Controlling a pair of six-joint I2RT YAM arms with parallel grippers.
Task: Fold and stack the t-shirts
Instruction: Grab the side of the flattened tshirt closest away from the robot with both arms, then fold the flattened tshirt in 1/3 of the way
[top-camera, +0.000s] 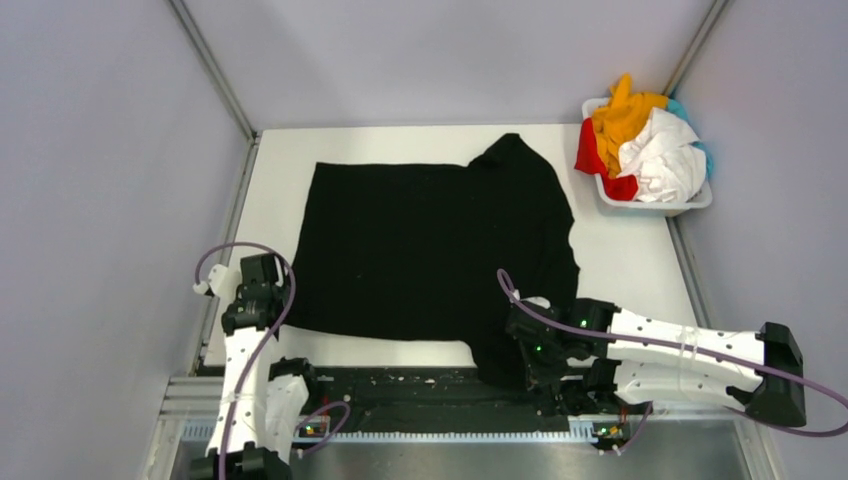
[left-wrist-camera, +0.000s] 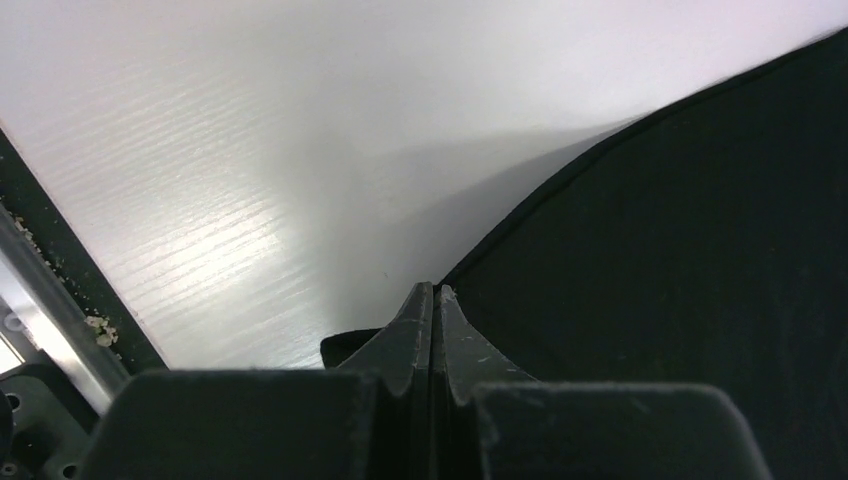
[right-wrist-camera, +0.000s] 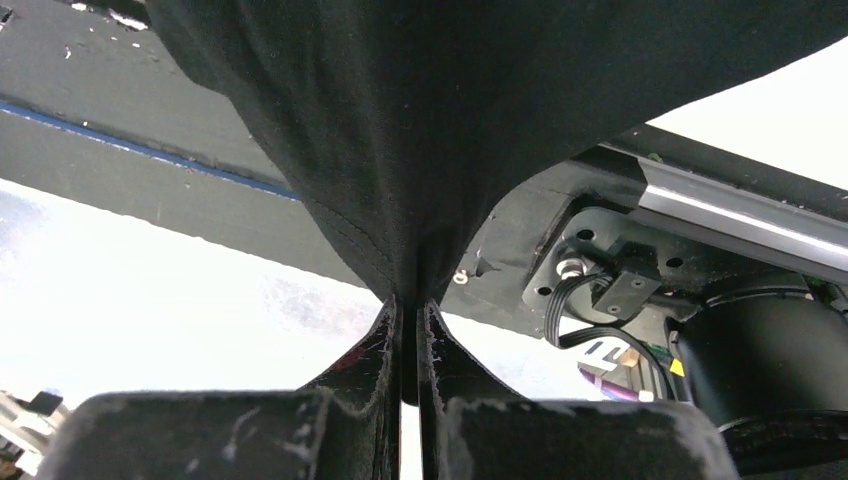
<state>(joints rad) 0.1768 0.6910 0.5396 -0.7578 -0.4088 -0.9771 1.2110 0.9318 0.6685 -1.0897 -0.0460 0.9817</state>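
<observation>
A large black t-shirt (top-camera: 430, 250) lies spread flat on the white table. My right gripper (top-camera: 528, 350) is at the shirt's near right part and is shut on a bunch of the black cloth (right-wrist-camera: 420, 150), which hangs between its fingertips (right-wrist-camera: 385, 330). My left gripper (top-camera: 262, 285) is at the shirt's left hem. In the left wrist view its jaws (left-wrist-camera: 434, 292) are pressed together on the edge of the black cloth, their tips just at the hem (left-wrist-camera: 560, 180). The orange-yellow (top-camera: 625, 115), red (top-camera: 592, 155), white (top-camera: 665, 160) and teal (top-camera: 707, 155) t-shirts are heaped in a basket.
The white plastic basket (top-camera: 655, 207) stands at the table's far right corner. Grey walls close in both sides. A black rail and metal frame (top-camera: 400, 385) run along the table's near edge, and part of the shirt hangs over them by the right gripper.
</observation>
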